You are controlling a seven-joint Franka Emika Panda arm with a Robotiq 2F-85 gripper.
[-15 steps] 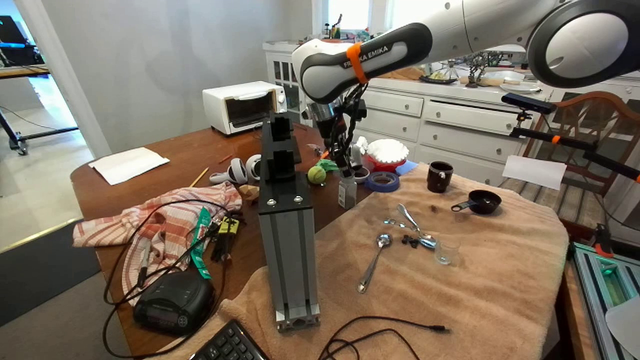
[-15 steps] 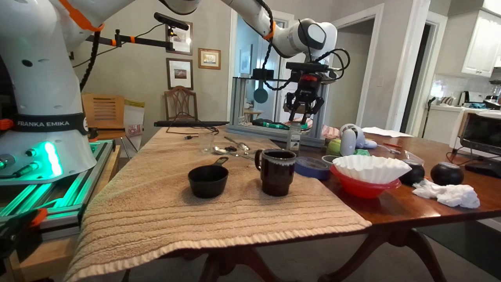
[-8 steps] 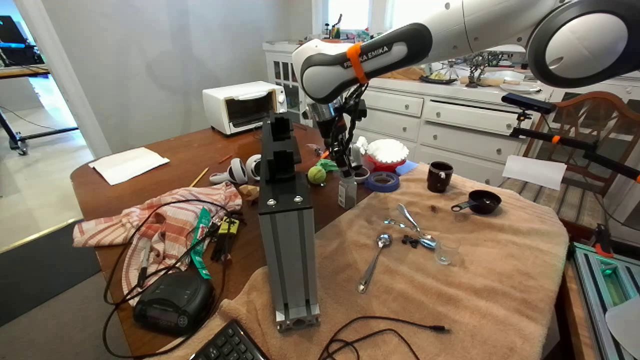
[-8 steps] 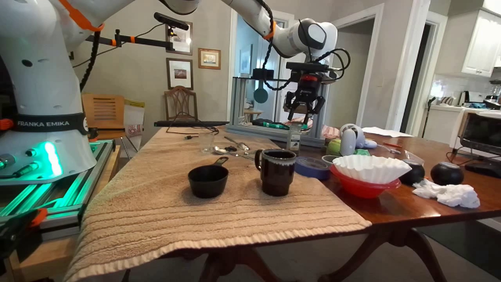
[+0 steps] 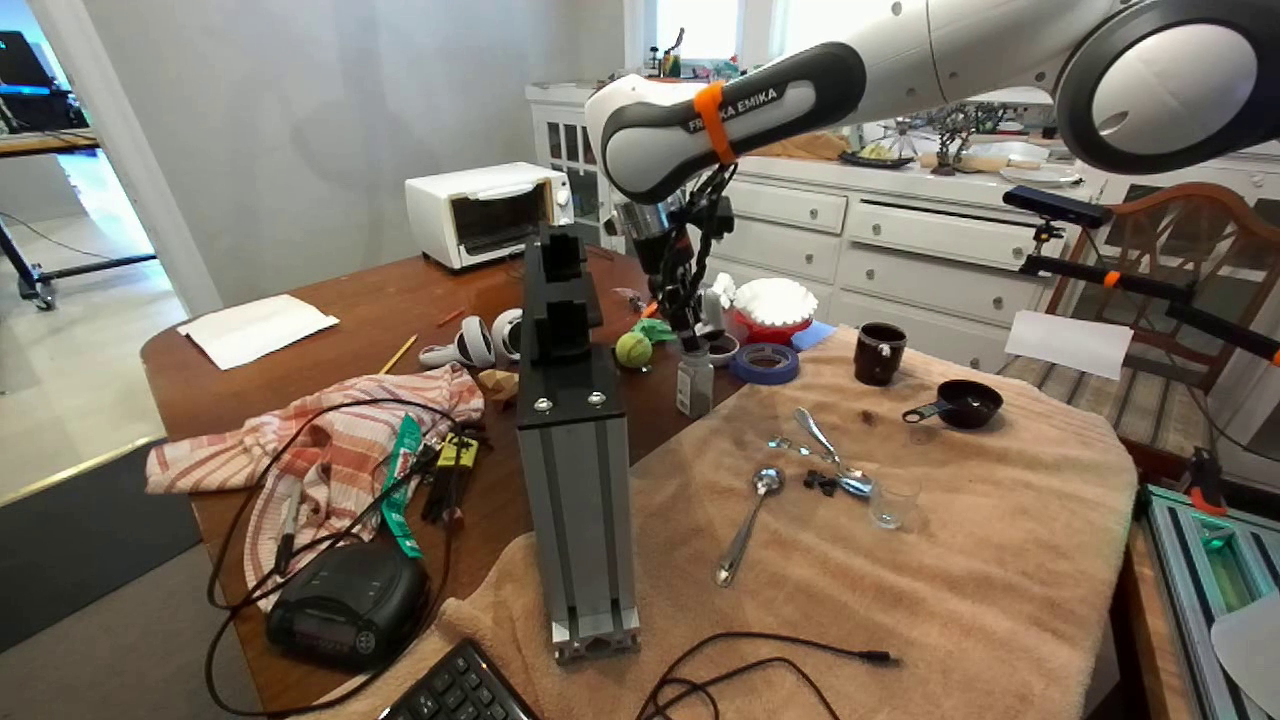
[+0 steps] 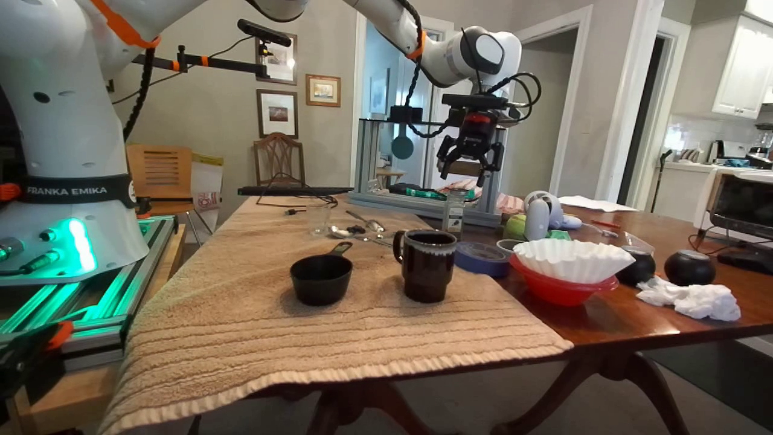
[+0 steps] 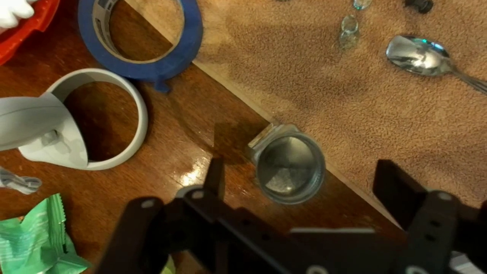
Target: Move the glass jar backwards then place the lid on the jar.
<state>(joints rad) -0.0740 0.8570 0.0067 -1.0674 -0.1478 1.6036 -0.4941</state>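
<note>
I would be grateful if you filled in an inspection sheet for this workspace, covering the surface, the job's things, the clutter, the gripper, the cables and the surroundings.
Surface: brown wooden table, partly covered by a rumpled tan towel.
Job's things: labelled clear glass jar stands upright at the towel's edge, apparently uncapped; no lid can be identified.
Clutter: black measuring cup, dark brown mug and two metal spoons on the towel; blue tape roll across its edge; red bowl holding fluted white paper on bare wood.
Gripper: black gripper open above the jar, holding nothing.
Cables: loose black cable looping over the towel.
Surroundings: white toaster oven on the table; white drawer cabinet beyond it.
</note>
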